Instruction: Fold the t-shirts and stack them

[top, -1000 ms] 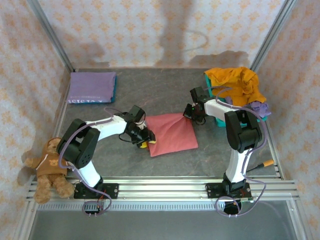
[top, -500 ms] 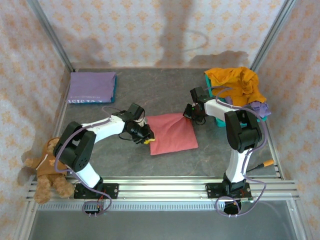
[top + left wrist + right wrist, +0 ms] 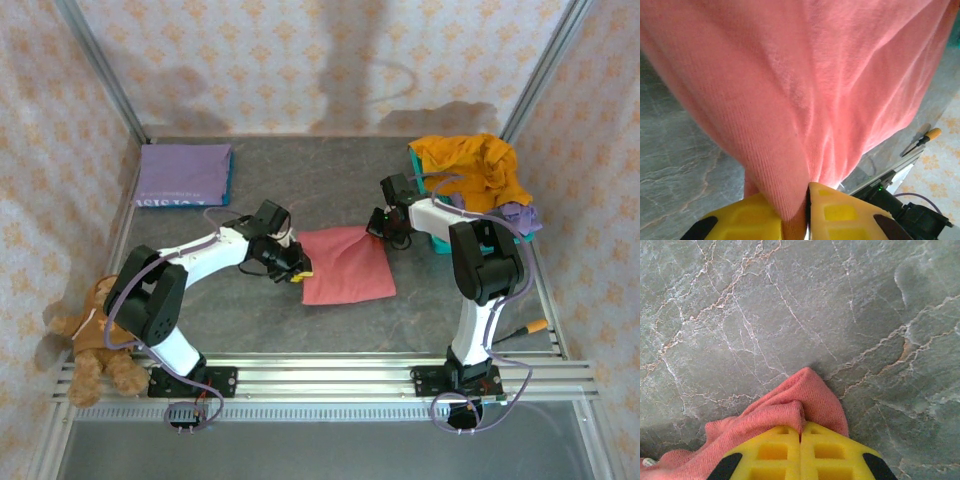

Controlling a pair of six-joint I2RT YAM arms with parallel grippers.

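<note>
Since the red shirt (image 3: pixel 345 265) looks soft, limp and light, corners suit best: left gripper (image 3: pixel 297 272) and right gripper (image 3: pixel 378 228) each pinch one, cloth lying mid-tabletop (image 3: pixel 300 330) between them.

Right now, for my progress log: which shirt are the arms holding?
The red shirt mid-table: the left fingers and the right fingers each pinch an edge of it. The folded purple shirt far left and the orange shirt on the basket lie untouched.
</note>
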